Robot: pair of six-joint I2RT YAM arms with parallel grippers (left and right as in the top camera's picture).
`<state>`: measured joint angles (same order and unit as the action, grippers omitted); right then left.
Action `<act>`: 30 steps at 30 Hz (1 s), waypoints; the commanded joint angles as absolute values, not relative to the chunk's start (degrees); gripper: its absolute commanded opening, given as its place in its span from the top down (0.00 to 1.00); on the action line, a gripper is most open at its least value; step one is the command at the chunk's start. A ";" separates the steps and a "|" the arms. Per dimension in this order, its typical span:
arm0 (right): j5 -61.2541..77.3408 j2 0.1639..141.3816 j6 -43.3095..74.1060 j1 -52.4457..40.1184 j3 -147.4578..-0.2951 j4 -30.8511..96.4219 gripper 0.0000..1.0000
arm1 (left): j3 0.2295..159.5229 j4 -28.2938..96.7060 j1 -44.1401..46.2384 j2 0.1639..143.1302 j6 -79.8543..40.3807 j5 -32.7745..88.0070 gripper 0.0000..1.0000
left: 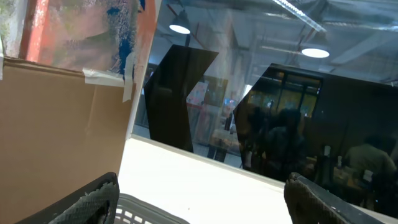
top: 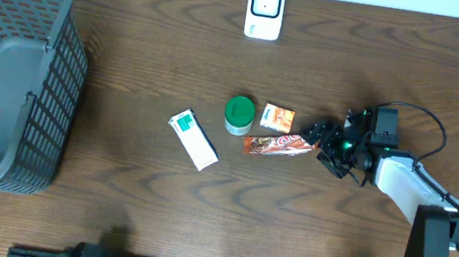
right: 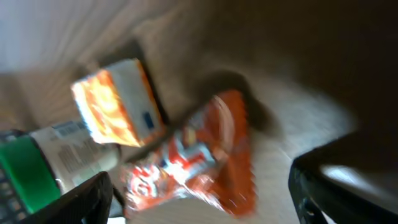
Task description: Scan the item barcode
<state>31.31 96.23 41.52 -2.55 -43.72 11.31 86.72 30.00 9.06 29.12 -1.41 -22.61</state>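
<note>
Just to the right of the green-lidded tub [top: 239, 115], on the side nearer the robot, lies an orange snack packet [top: 278, 144], flat on the wooden table and running lengthways away from the tub. It looks like the item now being gone for. The right gripper [top: 320, 146] sits at the packet's far end from the tub with its fingers spread wide. In the blurred wrist view the packet lies in the gap between them, and I see no pinch on it yet. Close beside the tub, above the packet, is a small orange box [top: 277, 117]. A white-and-green carton [top: 193, 139] lies on the tub's other side, the scanner [top: 265, 10] stands well beyond the tub at the table's far edge, and a grey basket [top: 58, 79] is far off to the tub's left. The left gripper [left: 205, 199] is parked away from all of this, its fingers apart and holding nothing. The packet is probably light, soft and crinkly, with a slick film that will bend and slide rather than stay rigid. A grip across the crimped end nearest the fingers seems best, firm enough to hold the seal without crushing the filling. That should leave the printed faces free, though where the barcode sits cannot be made out. Held by one end, the packet may droop or twist, so its angle toward the scanner will need care.
</note>
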 commanded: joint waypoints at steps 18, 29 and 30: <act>29.87 97.93 38.00 -3.03 -43.13 18.09 0.98 | 86.83 29.61 8.80 28.86 -0.64 -22.37 0.15; -21.98 63.70 28.36 -6.39 -47.16 34.13 0.98 | 86.54 29.61 8.80 28.86 -0.67 -22.37 0.15; -27.66 62.02 26.39 -7.60 -47.16 33.71 0.99 | 86.35 29.45 8.80 28.86 -0.67 -22.37 0.15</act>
